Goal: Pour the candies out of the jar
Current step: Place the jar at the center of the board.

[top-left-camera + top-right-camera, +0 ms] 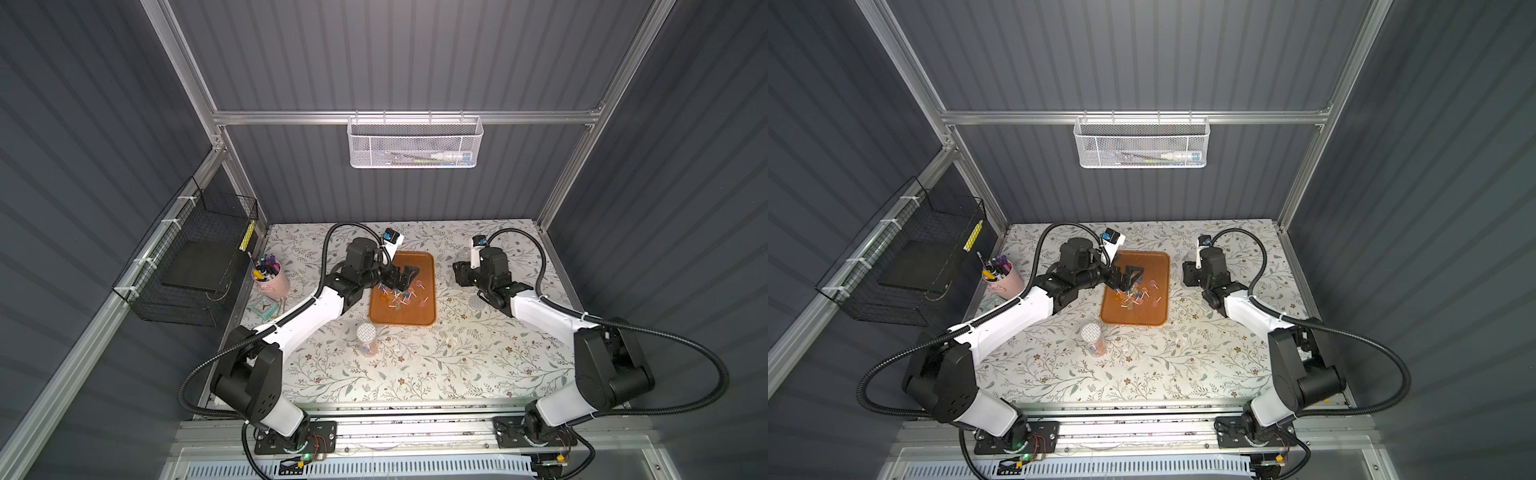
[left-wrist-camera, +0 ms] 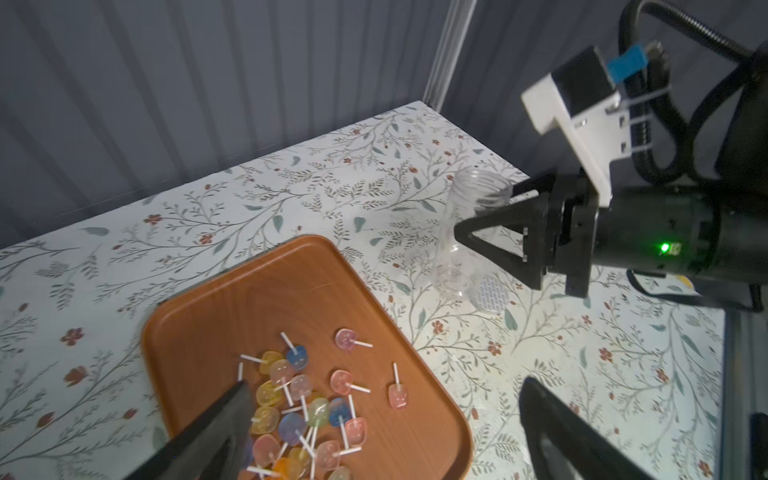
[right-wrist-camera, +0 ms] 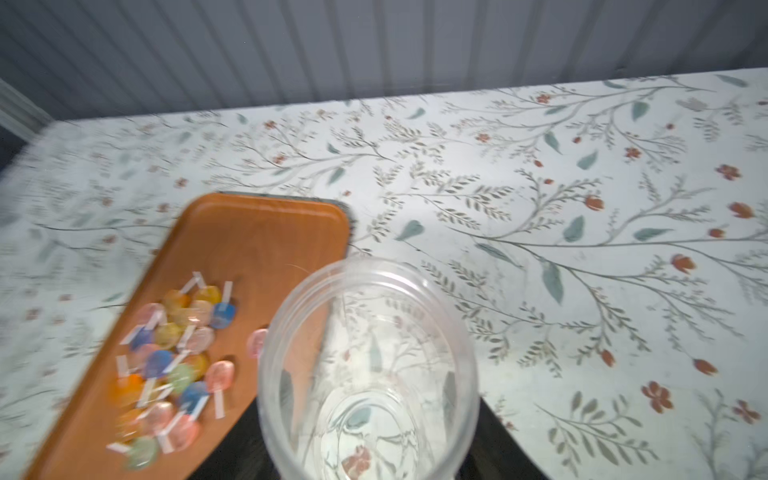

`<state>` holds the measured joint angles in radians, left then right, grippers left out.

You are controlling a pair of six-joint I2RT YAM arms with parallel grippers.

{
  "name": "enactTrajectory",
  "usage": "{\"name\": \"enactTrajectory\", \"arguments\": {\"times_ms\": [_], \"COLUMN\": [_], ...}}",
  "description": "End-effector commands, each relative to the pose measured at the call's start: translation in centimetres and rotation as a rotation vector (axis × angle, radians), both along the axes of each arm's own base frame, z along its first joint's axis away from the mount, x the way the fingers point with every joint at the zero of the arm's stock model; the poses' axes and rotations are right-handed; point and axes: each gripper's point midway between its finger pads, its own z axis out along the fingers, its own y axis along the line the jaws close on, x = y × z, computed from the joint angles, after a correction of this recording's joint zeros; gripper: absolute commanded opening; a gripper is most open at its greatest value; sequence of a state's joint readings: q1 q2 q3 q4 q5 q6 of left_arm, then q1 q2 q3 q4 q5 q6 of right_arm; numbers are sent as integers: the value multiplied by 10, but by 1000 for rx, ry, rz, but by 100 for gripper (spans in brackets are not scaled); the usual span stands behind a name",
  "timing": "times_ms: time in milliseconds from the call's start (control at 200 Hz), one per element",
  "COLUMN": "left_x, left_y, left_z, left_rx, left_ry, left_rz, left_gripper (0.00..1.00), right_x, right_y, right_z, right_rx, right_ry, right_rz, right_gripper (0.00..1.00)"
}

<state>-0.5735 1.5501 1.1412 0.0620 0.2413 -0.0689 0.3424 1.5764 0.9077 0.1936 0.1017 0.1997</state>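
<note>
Candies lie on the tray; our right tool grips the empty jar, left tool gapes wide. We should set it down upright, slowly.

**A:** What do you have on the tray?

**B:** Your orange tray has loose candies bunched near its middle, with a few strays to the right. Your left gripper hangs over them, jaws apart, nothing in it.

**A:** And the right side?

**B:** Your right gripper sits off the tray's right edge, clamped on a clear jar. It's faint from above, but it's empty. A lidded jar stands upright just in front of the tray, with coloured pieces inside.
</note>
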Motion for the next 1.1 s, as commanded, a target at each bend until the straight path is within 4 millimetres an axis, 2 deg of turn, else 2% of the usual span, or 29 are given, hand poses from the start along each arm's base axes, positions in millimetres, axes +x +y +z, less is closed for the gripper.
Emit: {"name": "enactTrajectory", "arguments": {"times_ms": [0,195,340,465,680,960,1091], "left_x": [5,7,7,7,6,5,6], "left_y": [3,11,18,20,23,25,25], "left_z": [8,-1,0,0,-2,-3,-5], "left_rx": [-21,-11,-16,-13,-14,-17,-17], "left_ry": [13,58,39,37,46,55,62], "left_rz": [46,77,114,123,135,146,151], "left_gripper": [100,100,100,100,100,100,100], "right_x": [13,11,4,-1,-22,-26,-27], "right_y": [-12,-9,-3,-4,2,4,1], "right_z": [-1,-17,-8,-16,-36,-44,-46], "right_rx": [-139,-181,-205,-180,-135,-98,-88], "right_ry": [-89,-144,-219,-187,-176,-204,-196], "right_rz": [-92,-137,-134,-153,-137,-131,-152], "right_gripper": [47,48,49,51,51,50,57]}}
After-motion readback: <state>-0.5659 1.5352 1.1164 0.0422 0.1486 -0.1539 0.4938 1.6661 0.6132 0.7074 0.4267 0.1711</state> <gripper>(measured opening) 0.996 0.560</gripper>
